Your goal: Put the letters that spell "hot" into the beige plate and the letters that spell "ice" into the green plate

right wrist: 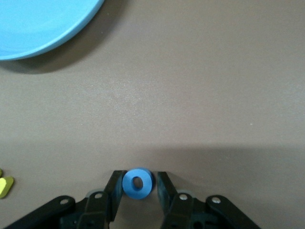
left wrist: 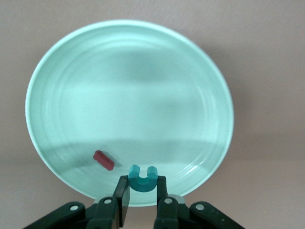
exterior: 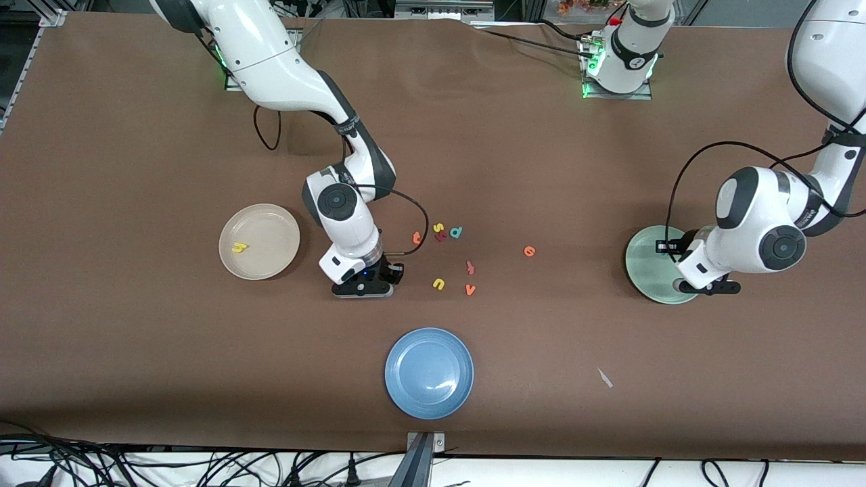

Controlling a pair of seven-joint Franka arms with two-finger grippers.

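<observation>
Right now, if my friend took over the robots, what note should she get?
Left gripper: shut on the teal c, over the green plate.
Right gripper: fingers on either side of the blue o, low at the table between the beige plate and the loose letters; grip not certain.
Done: yellow h in the beige plate, red i in the green plate.
Left: drop the c, carry the o, then orange t to the beige plate and orange e to the green plate.
</observation>
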